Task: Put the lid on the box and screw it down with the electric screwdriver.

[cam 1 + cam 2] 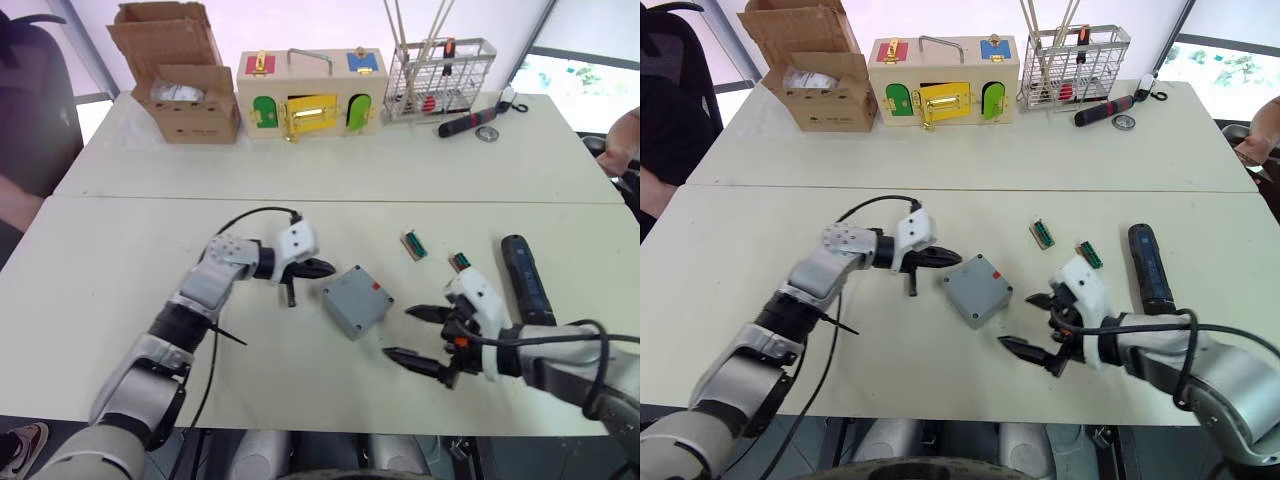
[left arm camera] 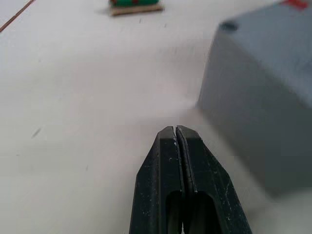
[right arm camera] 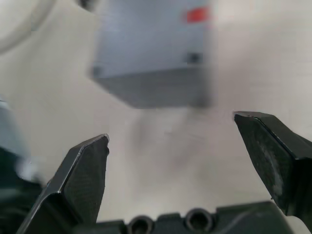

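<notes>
Box sits btwn arms on table; left fingers clenched empty, right fingers spread wide.

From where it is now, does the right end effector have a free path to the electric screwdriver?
Probably yes. The electric screwdriver lies flat on the table just outside the open right end effector, with nothing between them. It would have to turn away from the box.

The box is cut off by the left wrist view's edge, and in the right wrist view it is blurred, its far edge out of frame. The lid sits on it. A person's hand is cropped at the table's far right.
</notes>
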{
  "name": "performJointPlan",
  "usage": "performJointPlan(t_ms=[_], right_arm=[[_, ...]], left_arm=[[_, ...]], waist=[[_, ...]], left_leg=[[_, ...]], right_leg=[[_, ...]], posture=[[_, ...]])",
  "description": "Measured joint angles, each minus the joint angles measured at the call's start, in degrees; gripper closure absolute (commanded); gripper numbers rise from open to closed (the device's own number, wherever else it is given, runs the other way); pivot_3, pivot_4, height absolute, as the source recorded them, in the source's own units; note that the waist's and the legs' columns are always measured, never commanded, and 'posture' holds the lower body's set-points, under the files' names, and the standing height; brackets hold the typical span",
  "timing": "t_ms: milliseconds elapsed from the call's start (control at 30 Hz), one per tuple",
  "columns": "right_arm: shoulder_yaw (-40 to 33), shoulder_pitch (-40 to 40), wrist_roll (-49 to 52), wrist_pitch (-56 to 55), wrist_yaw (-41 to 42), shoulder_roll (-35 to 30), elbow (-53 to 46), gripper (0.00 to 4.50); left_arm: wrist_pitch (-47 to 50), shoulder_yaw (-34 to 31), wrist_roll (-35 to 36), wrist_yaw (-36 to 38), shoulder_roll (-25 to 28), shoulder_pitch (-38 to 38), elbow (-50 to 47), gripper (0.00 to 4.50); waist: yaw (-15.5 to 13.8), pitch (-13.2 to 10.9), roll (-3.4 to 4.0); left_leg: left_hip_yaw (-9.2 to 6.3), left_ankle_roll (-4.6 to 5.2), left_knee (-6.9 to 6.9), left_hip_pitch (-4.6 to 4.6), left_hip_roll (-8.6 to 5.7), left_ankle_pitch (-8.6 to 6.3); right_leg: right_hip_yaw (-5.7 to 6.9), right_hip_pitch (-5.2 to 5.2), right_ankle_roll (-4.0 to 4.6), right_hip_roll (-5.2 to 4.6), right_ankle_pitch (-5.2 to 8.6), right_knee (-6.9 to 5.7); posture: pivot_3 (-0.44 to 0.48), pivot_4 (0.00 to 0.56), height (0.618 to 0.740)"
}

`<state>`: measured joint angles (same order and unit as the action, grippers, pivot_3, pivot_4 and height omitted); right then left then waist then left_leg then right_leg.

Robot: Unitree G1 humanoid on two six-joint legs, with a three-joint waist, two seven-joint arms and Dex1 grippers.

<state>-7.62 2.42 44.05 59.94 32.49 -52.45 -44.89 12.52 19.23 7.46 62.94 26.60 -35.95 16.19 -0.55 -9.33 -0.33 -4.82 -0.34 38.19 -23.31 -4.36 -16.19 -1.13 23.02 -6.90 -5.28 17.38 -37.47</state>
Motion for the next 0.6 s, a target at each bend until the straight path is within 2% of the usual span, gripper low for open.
performJointPlan(t_ms=[133,300,400,600], right_arm=[[4.97,-1.76,-5.76,-5.77,2.33,-0.45,3.93,0.02],[9.49,-4.72,-9.08,-9.17,4.07,0.89,7.04,0.02],[11.62,-5.61,-9.66,-9.80,5.24,1.88,7.54,0.02],[11.76,-5.62,-9.17,-8.92,6.39,2.30,7.37,0.02]], left_arm=[[4.19,-0.04,0.85,3.90,4.79,4.29,-8.00,4.50],[9.74,0.53,2.79,7.28,6.63,7.11,-14.78,4.50],[10.95,1.39,3.11,7.42,6.02,7.21,-16.82,4.50],[10.54,1.42,2.88,2.32,0.14,6.77,-14.80,4.50]], waist=[[-0.09,0.00,0.00],[-0.24,0.00,0.00],[-0.20,0.00,0.00],[-0.21,0.00,0.00]], left_leg=[[0.03,0.00,0.02,-0.02,-0.01,0.00],[0.00,-0.01,0.07,-0.04,-0.02,0.00],[0.01,-0.01,0.06,-0.04,-0.02,0.00],[0.00,-0.01,0.08,-0.03,-0.03,0.00]], right_leg=[[-0.02,0.00,0.00,-0.05,0.00,0.00],[-0.01,-0.03,0.00,-0.12,0.00,0.00],[0.00,-0.02,0.00,-0.14,0.00,0.00],[0.02,-0.03,0.00,-0.12,0.00,-0.01]], posture=[[0.000,0.150,0.740],[0.000,0.150,0.740],[0.000,0.150,0.740],[0.000,0.150,0.740]])
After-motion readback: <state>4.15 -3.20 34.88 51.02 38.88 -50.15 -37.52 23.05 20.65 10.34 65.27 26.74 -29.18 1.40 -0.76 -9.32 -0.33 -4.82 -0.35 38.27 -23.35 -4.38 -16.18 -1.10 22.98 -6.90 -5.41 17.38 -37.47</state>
